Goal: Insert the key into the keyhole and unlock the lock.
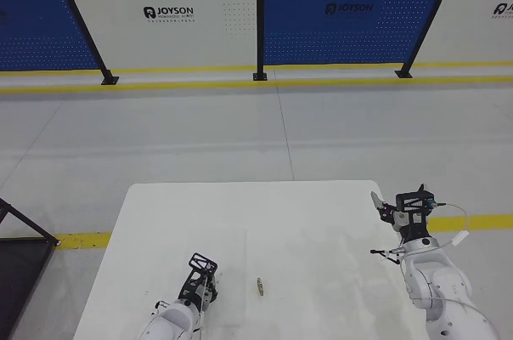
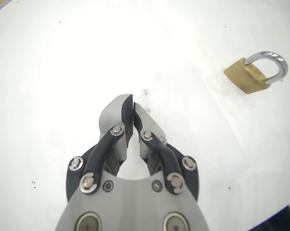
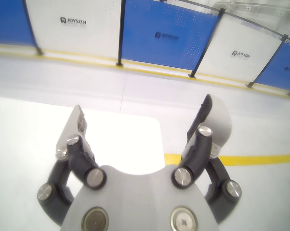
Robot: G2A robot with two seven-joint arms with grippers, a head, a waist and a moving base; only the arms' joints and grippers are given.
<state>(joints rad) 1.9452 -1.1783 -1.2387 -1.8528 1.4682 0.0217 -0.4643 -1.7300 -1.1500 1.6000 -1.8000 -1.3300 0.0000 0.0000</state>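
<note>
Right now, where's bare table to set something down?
The far half of the table, beyond the padlock, is bare, as is the stretch between padlock and right claw. Tightest spot: the near edge, where the left claw sits beside the padlock.

Silver left tool (image 2: 133,102), black linkage bars (image 2: 96,152), round steel screws (image 2: 88,182), ribbed black pads (image 2: 126,114)

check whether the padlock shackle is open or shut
Shut: both legs of the shackle run into the brass body of the padlock, with no gap showing.
</note>
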